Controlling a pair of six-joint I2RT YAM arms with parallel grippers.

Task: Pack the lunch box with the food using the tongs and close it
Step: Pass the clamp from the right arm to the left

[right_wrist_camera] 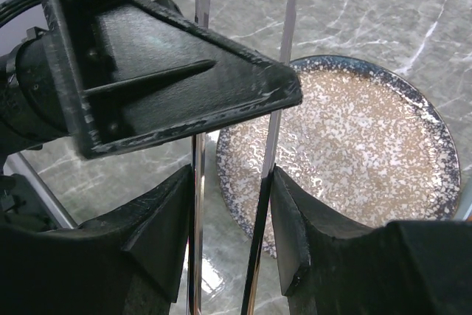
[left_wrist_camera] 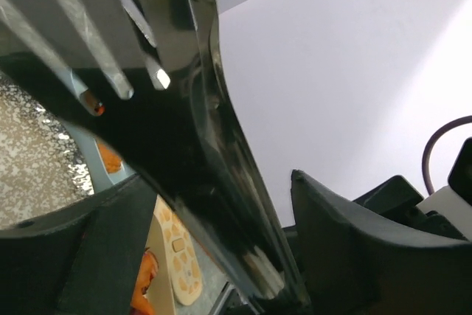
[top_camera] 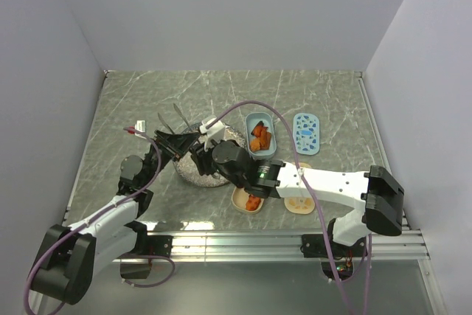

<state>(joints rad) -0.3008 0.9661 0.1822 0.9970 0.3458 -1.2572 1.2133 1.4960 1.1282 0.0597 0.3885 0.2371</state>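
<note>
My right gripper [right_wrist_camera: 232, 175] is shut on the metal tongs [right_wrist_camera: 274, 130], one finger pressing each arm from outside, above the near-left edge of the speckled plate [right_wrist_camera: 354, 153]. The tongs [top_camera: 179, 113] point toward the back left. My left gripper [left_wrist_camera: 221, 182] is open around the tongs [left_wrist_camera: 199, 145]; they lie against its left finger, with a gap to the right finger [left_wrist_camera: 324, 219]. Both grippers, left [top_camera: 175, 144] and right [top_camera: 200, 154], meet over the plate [top_camera: 199, 175]. Orange food [top_camera: 259, 138] fills the blue lunch box tub [top_camera: 258, 118]. More food [top_camera: 253, 202] sits in the beige tub [top_camera: 240, 197].
A blue patterned lid [top_camera: 306, 133] lies right of the blue tub. A beige lid [top_camera: 299, 202] lies right of the beige tub, near the right arm's forearm [top_camera: 332, 184]. A cable [top_camera: 251, 105] arcs over the tubs. Grey walls enclose the marble table [top_camera: 133, 101].
</note>
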